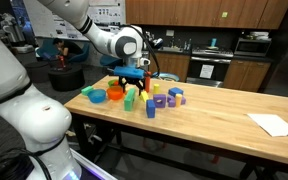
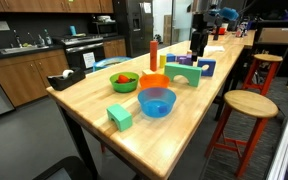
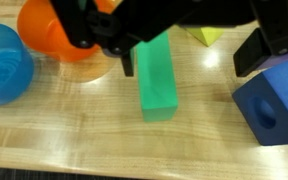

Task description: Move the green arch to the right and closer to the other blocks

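The green arch (image 2: 119, 116) is a small light-green block standing alone near the table's end, beyond the blue bowl (image 2: 156, 101); it also shows in an exterior view (image 1: 87, 92). It is out of the wrist view. The other blocks (image 2: 194, 68) are a cluster of yellow, purple and blue pieces, with a tall red cylinder (image 2: 153, 55) nearby. My gripper (image 3: 188, 60) is open and empty, and hovers over the cluster in both exterior views (image 1: 134, 75) (image 2: 197, 45), far from the arch. Below it lie a long darker-green block (image 3: 156, 75), a blue block with a hole (image 3: 274, 105) and a yellow block (image 3: 206, 35).
An orange bowl (image 2: 152, 82) and a green bowl (image 2: 124, 80) with red items stand between the arch and the cluster. A white paper (image 1: 274, 124) lies at the table's other end. A round stool (image 2: 250, 103) stands beside the table.
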You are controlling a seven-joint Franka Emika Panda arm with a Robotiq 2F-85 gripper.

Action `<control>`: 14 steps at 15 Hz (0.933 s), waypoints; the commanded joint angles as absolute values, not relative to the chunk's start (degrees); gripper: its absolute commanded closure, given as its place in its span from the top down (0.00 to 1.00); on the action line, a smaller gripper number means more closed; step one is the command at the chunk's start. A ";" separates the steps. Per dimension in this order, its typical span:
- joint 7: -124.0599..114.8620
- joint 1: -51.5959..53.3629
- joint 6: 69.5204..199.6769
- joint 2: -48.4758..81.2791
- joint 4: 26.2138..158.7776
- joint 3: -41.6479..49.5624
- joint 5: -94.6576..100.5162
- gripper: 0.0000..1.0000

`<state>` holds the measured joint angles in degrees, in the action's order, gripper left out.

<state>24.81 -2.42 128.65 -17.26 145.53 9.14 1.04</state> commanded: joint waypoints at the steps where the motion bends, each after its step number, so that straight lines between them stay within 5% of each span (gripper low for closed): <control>1: 26.52 -1.16 128.27 -15.86 144.59 8.83 -0.30 1.00; 14: 27.05 1.15 138.12 -10.00 145.28 4.84 2.29 1.00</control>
